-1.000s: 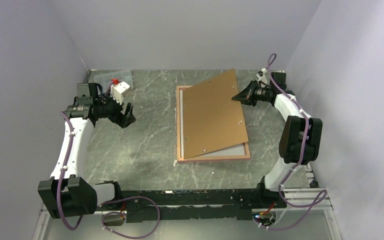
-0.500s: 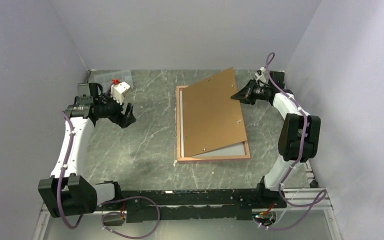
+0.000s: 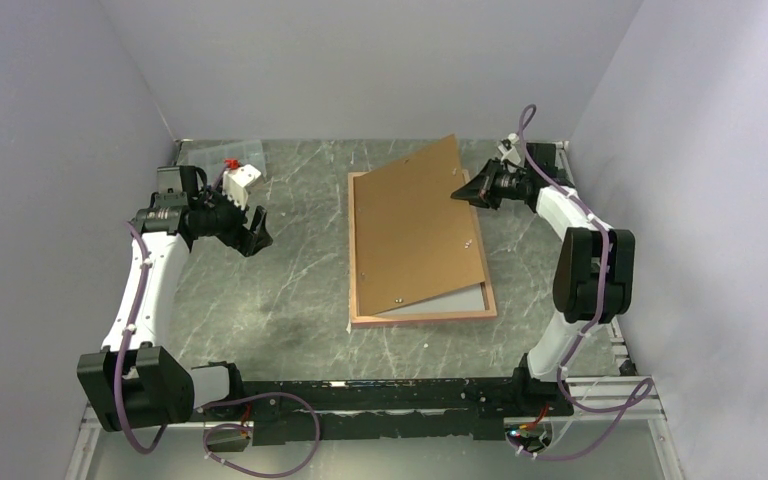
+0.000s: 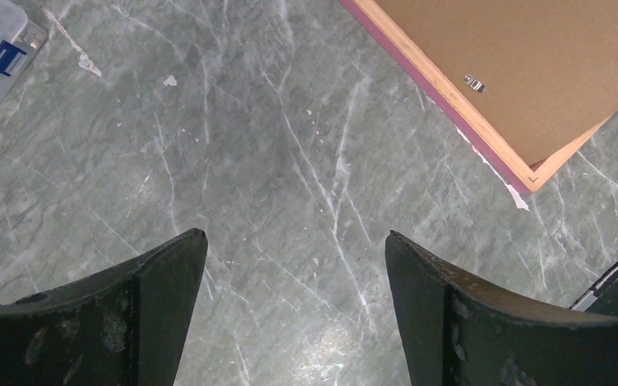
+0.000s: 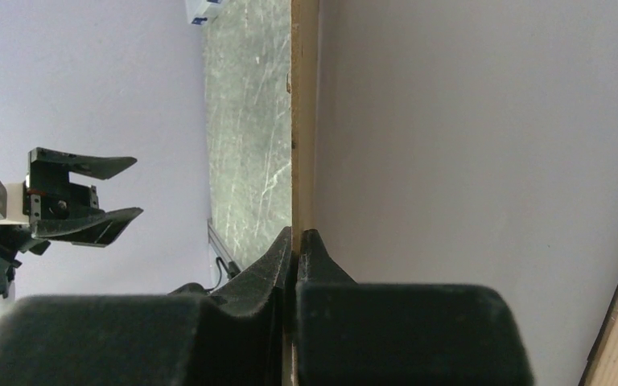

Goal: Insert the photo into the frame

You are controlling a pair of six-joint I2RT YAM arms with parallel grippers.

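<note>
my right end effector (image 3: 463,190) pinches the board (image 3: 415,232), tilted to close the frame (image 3: 420,318); left end effector (image 4: 294,235) open, empty.

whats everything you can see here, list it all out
frame: one, tan back up with a pink edge, flat at mid table
photo: one, only a pale white back shows, lying in the frame under the board
backing board: one, brown, tilted over the frame, far right corner raised
plastic box: one, clear with a blue latch, far left corner of the table
table: one, grey-green marbled
walls: three, pale lilac, around the table
left gripper: one, black, open and empty, over bare table left of the frame
right gripper: one, black, shut on the backing board's raised far right corner
</note>
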